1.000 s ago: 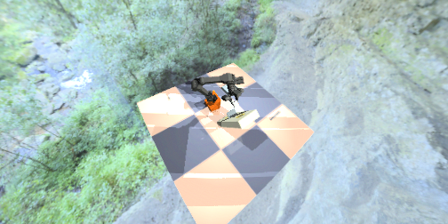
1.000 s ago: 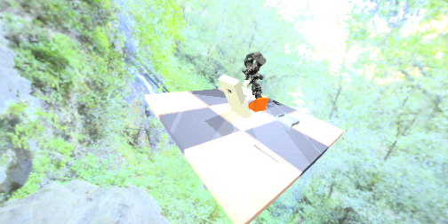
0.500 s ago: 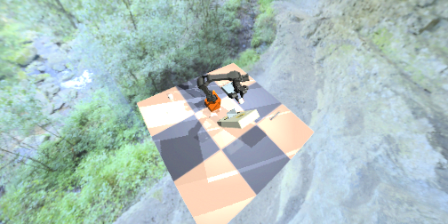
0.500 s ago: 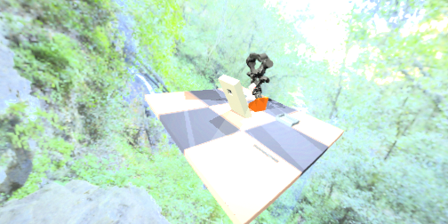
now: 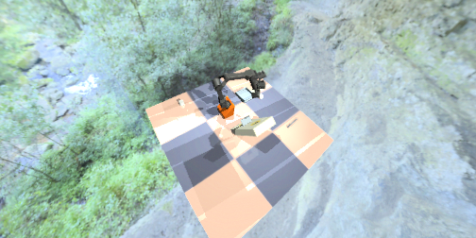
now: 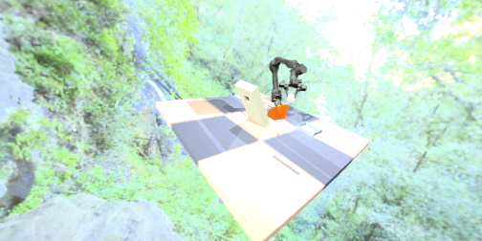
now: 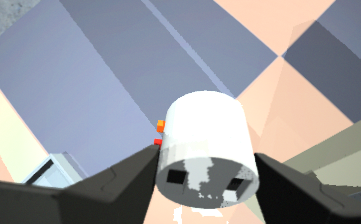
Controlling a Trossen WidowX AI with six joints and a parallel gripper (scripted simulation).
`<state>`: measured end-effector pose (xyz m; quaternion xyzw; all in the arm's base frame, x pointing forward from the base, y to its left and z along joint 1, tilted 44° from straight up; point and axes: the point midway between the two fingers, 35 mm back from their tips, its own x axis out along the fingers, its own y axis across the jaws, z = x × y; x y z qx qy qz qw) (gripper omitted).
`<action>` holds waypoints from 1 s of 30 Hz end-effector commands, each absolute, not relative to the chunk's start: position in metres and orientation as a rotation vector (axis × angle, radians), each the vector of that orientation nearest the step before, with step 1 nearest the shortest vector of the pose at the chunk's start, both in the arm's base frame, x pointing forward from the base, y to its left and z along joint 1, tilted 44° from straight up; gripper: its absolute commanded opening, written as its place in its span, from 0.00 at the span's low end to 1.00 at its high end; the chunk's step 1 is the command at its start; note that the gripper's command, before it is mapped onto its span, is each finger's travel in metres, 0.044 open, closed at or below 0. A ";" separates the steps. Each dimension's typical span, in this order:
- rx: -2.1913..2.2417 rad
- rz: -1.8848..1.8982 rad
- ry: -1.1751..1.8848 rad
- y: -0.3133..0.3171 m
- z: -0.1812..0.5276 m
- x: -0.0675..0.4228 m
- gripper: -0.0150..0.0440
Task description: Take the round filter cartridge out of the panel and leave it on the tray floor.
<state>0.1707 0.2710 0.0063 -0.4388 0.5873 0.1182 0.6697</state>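
The tool (image 7: 207,172) grips the white filter cartridge (image 7: 207,145) (slots facing camera), aloft over the checkered desk (image 7: 96,75).

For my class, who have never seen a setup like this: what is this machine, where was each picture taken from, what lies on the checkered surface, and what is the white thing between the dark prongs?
The machine is a single jointed robot arm on an orange base. At its end is a two-fingered tool. One picture looks down from high above, one from the side at a distance, and one from a camera on the arm's wrist, looking along the fingers.

On the checkered floor stand a beige panel and a small pale tray, with a few other bits too small to name.

The tool is shut on a white round cartridge with two dark slots in its face. It is carried in the air above the floor, not yet set in the tray.
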 end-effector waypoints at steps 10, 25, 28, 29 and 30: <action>-1.158 0.683 1.371 0.309 -0.030 0.118 0.25; -1.269 1.018 1.416 0.292 -0.091 0.025 0.25; -1.301 1.101 1.430 0.281 -0.103 0.004 0.25; -1.311 1.127 1.433 0.277 -0.107 -0.003 0.25; -1.319 1.150 1.436 0.274 -0.110 -0.008 0.25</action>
